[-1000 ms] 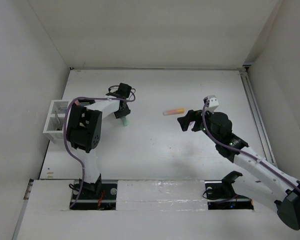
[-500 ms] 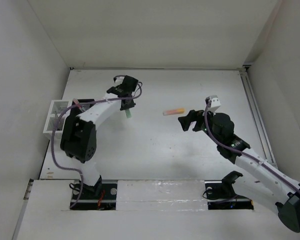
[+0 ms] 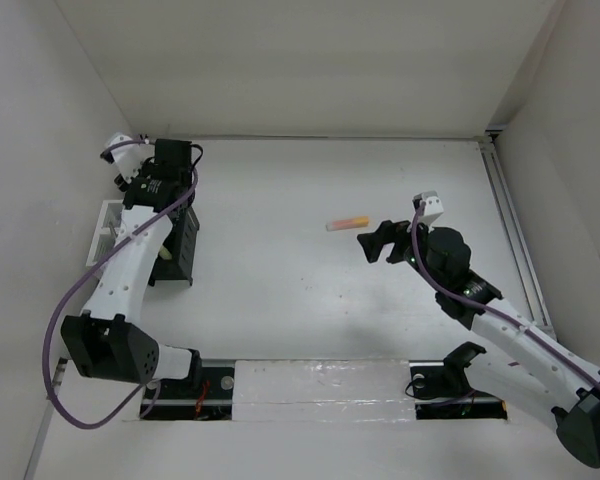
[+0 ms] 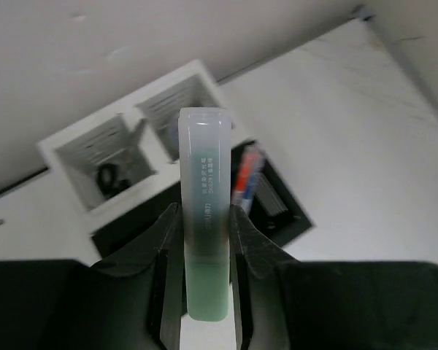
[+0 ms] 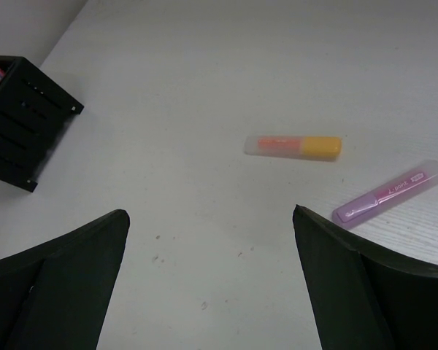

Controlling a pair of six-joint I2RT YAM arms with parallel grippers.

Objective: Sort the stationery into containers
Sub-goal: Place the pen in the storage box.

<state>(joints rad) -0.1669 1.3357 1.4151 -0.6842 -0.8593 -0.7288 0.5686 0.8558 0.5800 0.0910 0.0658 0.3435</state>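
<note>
Frosted green plastic: the stubby, square-capped green highlighter (image 4: 204, 248) is clamped between the dark fingers of the left pincer (image 4: 204, 215), up in the air over the white slatted organiser (image 4: 135, 125) and the black slatted box (image 4: 285, 219) beside it. The right pincer (image 5: 206, 216) hangs spread wide over the matte white bench (image 5: 204, 65) — below it an orange highlighter (image 5: 294, 146) and a translucent purple highlighter (image 5: 390, 193) lie flat, near each other.
</note>
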